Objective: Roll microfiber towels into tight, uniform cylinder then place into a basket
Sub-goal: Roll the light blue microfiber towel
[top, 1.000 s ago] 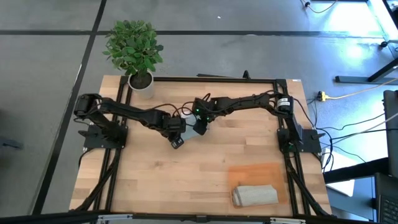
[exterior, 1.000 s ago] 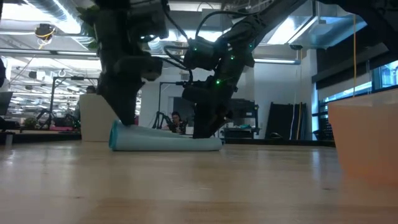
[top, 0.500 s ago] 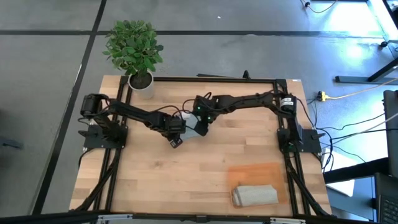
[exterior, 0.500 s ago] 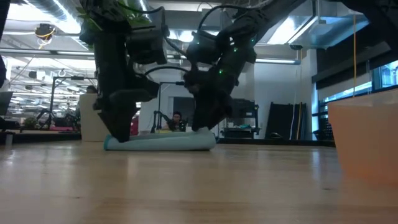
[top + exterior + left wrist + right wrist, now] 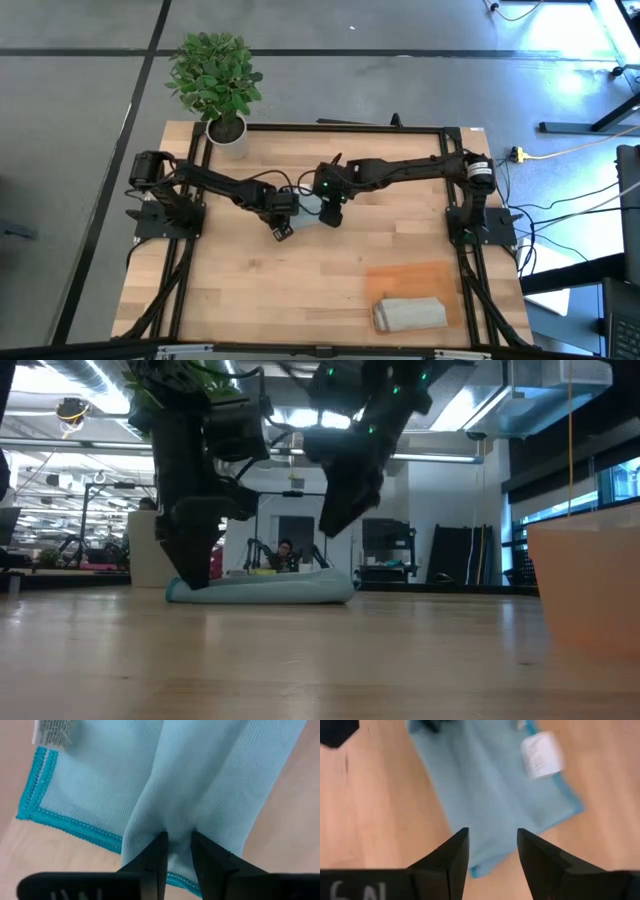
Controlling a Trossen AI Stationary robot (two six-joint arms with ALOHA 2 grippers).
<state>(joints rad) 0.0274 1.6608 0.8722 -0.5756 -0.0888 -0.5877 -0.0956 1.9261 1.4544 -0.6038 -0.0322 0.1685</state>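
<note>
The blue towel (image 5: 200,785) lies in the middle of the table (image 5: 230,290), folded into a long loose strip but not rolled tight. The left gripper (image 5: 178,851) is down on it, and its two fingers are pinched on a little ridge of the cloth near the stitched edge. The right gripper (image 5: 489,851) hangs just above the other end of the same towel with its fingers apart and nothing between them. From the low view, the towel (image 5: 262,589) sits flat and soft on the wood, with the left gripper (image 5: 196,560) touching one end and the right gripper (image 5: 340,520) lifted clear of it. Things could go wrong here. The left fingers hold only a thin bit of cloth, so it may slip out if the arm pulls. If just one end is moved, the strip could twist or come unfolded, and then the roll would turn out crooked or fat on one side. The white tag (image 5: 541,754) could also get caught and stick out. The right gripper may miss the edge when it comes down, because the cloth is so flat. The basket (image 5: 410,278) is the upright-sided orange one at the near right corner of the table, well apart from both grippers. A grey-beige towel (image 5: 410,313) already rolled up rests at its near edge, though I cannot tell if it lies fully inside. A white pot (image 5: 228,138) with a green plant (image 5: 213,75) stands at the far left corner.
</note>
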